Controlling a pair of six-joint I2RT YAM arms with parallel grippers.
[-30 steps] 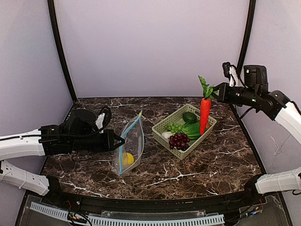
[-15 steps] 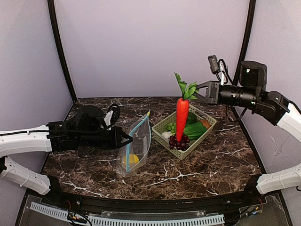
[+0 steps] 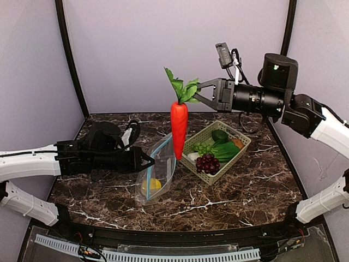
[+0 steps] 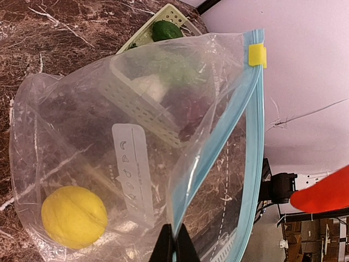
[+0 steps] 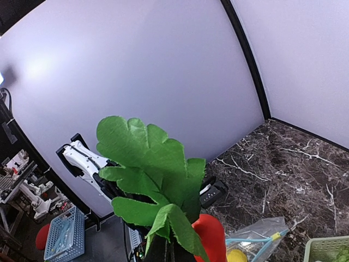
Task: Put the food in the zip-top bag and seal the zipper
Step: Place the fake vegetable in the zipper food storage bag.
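Zip-top bag (image 3: pixel 156 173) stands propped on the counter (image 3: pixel 256 185), left of centre, mouth facing up toward 1 o'clock. The zipper (image 4: pixel 242 142) is unsealed, its two teal lips spread apart, with the yellow slider tab (image 4: pixel 257 55) at the far end. Left fingers (image 3: pixel 146 160) are pinched fully shut on the near lip, holding the mouth up and open. Inside the bag there's only the lemon (image 3: pixel 153 184), low in the bottom corner.

Red carrot (image 3: pixel 178 130) hangs upright in the air at 1 o'clock from the bag, with its tip down by the mouth's far lip. From the top view I can't tell whether it's over the opening or just beside it. Right fingers (image 3: pixel 208 84) are shut on its green leaf top (image 5: pixel 155 180), not on the body.

Risks:
- The leaf grip is soft, so the carrot can swing or slip out on the way down.
- The tip may catch the far lip and fold the mouth shut, or push the bag over, since only one lip is pinched.
- The carrot is long and could jam across the bag, leaving the zipper unable to close.

Basket (image 3: pixel 240 143) sits at 3 o'clock from the bag. It holds grapes (image 3: pixel 208 162), leafy green (image 3: pixel 222 151), white bulb (image 3: pixel 193 156), a dark green piece (image 3: pixel 220 135) and a brownish piece (image 3: pixel 238 143) at the far side. Most of the food isn't bagged yet.
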